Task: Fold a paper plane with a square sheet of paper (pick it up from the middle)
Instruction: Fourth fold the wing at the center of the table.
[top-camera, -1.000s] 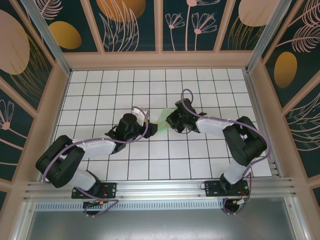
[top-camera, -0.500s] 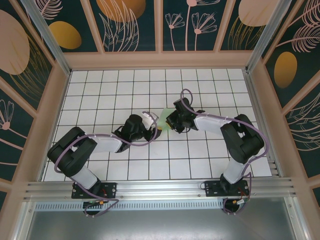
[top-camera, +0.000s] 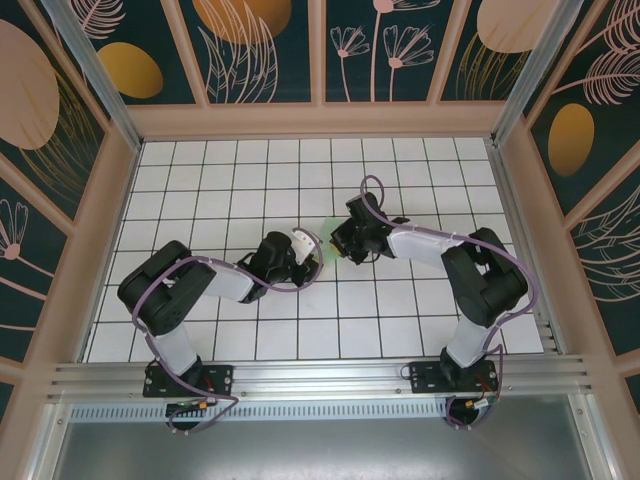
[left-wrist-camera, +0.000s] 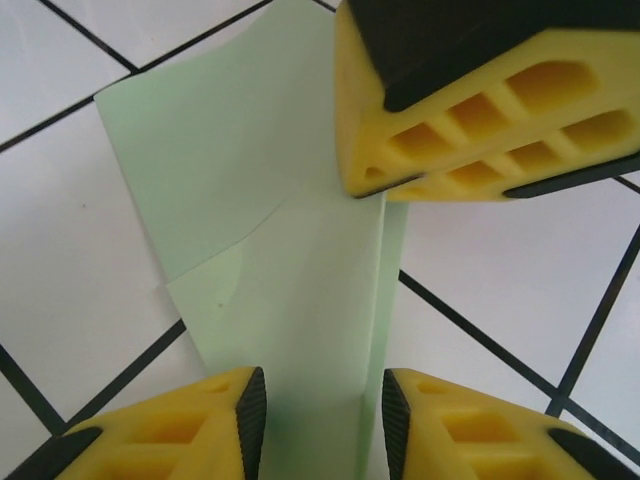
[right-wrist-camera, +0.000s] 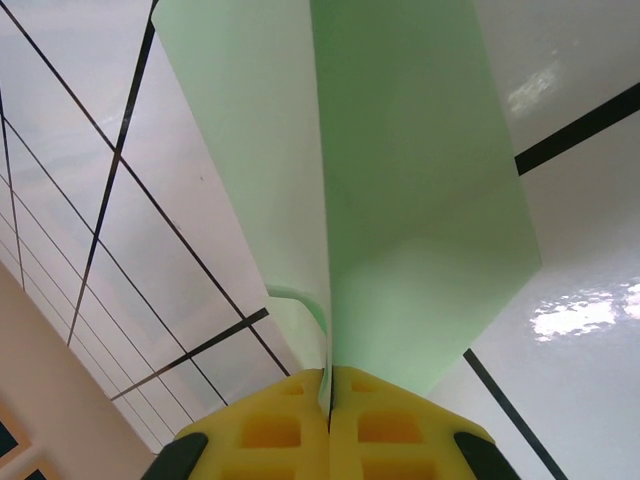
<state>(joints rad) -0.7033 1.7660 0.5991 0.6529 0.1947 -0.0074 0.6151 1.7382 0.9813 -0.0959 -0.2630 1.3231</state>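
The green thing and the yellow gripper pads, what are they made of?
The green sheet looks like thin matte paper: it holds sharp creases and flat folded flaps. The yellow gripper pads look like soft foam or rubber, matte, with moulded square hollows; which of the two is hard to tell.

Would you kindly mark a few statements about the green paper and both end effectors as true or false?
1. The right end effector is shut on the pale green folded paper sheet. True.
2. The left end effector is clamped tight on that sheet. False: its yellow fingers stand apart, the sheet passing between them.
3. The white tiled table has black grid lines. True.
4. The end effectors sit at opposite table corners. False: they meet near the table's middle.
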